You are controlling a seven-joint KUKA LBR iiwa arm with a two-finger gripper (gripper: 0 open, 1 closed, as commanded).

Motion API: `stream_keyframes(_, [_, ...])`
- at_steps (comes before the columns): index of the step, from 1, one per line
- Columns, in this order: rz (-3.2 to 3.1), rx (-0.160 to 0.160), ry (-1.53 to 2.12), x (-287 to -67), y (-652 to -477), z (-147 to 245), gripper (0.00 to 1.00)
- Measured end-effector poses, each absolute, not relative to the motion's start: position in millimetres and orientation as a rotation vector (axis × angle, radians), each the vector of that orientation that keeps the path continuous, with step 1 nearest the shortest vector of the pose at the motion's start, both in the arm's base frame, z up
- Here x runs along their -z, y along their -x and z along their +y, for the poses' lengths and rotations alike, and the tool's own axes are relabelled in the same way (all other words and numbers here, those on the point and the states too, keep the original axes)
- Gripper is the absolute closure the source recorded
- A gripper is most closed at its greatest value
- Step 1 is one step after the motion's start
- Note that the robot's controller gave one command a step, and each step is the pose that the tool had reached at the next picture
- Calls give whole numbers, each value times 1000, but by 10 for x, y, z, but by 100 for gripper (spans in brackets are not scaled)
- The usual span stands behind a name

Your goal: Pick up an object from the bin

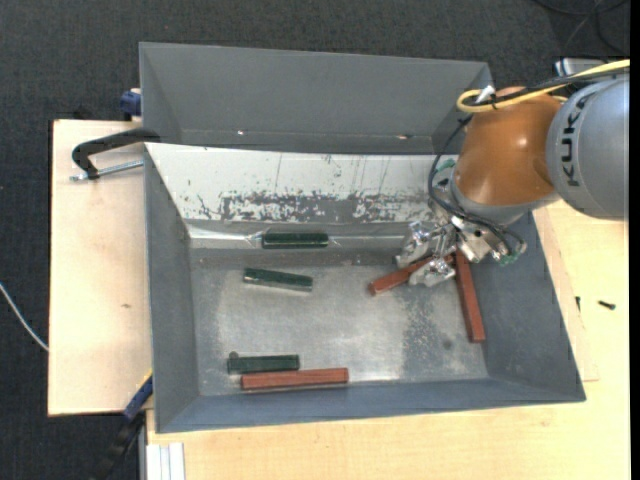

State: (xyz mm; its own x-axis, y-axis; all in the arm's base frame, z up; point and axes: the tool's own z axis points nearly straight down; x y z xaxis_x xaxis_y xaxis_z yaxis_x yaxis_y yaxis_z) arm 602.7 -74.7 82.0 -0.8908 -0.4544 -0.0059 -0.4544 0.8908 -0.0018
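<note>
At the right rear of the bin [172, 308], you see the gripper [432, 260] low over the floor. A short red-brown stick [392, 282] lies slanted, its upper right end meeting the gripper's tip. A longer red-brown bar [471, 308] lies just right of it. You cannot tell whether the gripper is open or clamped on the stick.

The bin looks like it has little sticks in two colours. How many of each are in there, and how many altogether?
Dark green bars: 3
Red-brown bars: 3, one of them right by the gripper
Total: 6
</note>
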Motion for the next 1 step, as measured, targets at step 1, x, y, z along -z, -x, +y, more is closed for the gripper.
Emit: stream_keyframes(1, [3049,0,732,-820,-6027,-747,100])
